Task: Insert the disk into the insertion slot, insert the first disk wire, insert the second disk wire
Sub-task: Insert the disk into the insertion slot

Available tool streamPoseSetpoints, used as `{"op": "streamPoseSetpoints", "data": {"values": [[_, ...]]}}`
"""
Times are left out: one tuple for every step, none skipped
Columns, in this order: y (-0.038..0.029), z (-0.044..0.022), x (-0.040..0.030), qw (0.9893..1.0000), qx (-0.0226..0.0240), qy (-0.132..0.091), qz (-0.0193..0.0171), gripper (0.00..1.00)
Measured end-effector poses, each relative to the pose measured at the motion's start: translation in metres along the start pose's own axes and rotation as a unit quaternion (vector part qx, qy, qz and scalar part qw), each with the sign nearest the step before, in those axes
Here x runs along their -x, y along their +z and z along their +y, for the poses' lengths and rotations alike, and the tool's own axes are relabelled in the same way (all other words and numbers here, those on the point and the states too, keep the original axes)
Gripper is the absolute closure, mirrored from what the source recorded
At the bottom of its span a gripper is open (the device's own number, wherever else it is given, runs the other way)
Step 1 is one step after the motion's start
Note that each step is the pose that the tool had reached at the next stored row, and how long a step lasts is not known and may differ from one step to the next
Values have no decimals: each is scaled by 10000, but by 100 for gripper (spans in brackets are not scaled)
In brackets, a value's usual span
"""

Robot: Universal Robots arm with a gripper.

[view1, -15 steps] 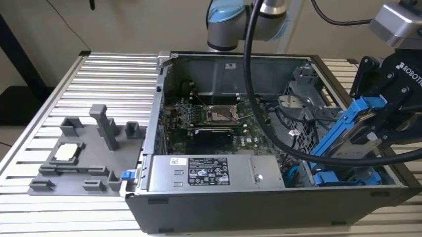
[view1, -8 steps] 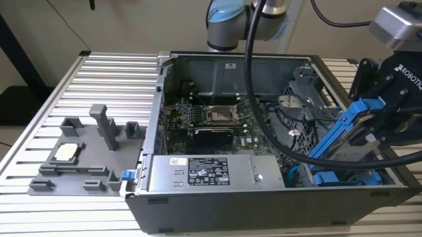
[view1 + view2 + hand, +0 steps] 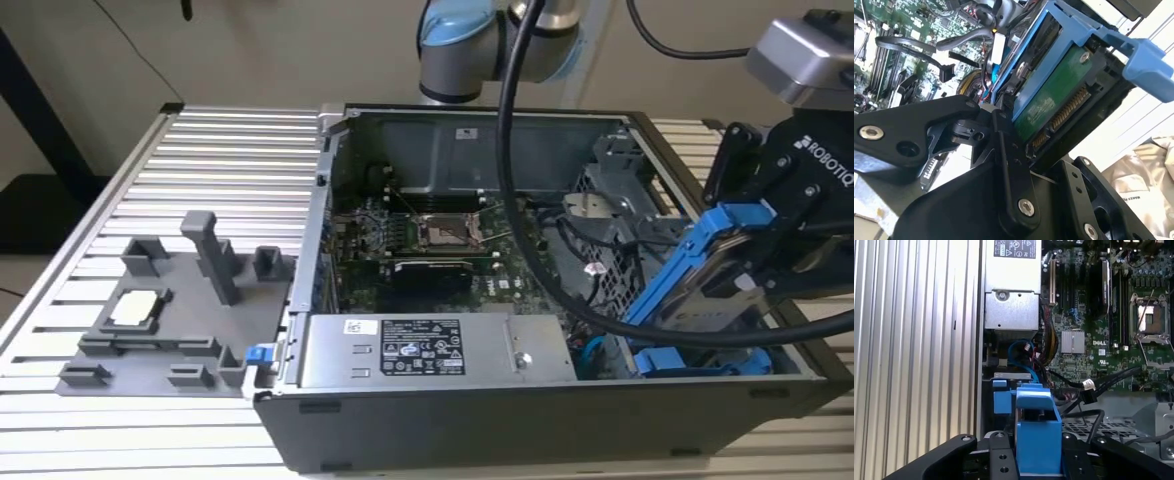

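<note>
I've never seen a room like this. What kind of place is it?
Probably a robot lab or test bench: an open computer case sits on a ribbed metal table, and a robot arm holds a blue-framed disk in its tool.

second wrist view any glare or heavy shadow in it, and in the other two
Second wrist view: blown-out white behind the disk, with the gripper that holds it nearly solid black. Exterior view: the table is brightly lit and the inside of the computer case is shadowed. First wrist view: a soft striped sheen on the table, no harsh glare.
</note>
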State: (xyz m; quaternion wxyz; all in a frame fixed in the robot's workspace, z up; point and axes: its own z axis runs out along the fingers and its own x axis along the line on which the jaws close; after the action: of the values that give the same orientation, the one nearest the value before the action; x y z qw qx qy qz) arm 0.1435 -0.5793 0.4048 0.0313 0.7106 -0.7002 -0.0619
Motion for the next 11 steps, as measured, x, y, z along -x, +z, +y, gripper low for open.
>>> {"op": "streamPoseSetpoints", "data": {"values": [[-11,-3,1,10000,36,2,-2,67],[-27,-4,1,10000,72,5,2,67],[-43,-7,1,9999,104,7,6,67],[-56,-12,2,9999,132,8,6,67],[-61,-20,2,9999,161,10,7,67],[-62,-32,2,9998,187,12,11,67],[-61,-45,2,9998,199,13,15,67],[-55,-59,2,9998,200,13,15,67],[-45,-70,1,9998,200,13,15,67],[-38,-80,0,9998,200,13,16,67],[-31,-89,0,9998,200,12,15,67]]}}
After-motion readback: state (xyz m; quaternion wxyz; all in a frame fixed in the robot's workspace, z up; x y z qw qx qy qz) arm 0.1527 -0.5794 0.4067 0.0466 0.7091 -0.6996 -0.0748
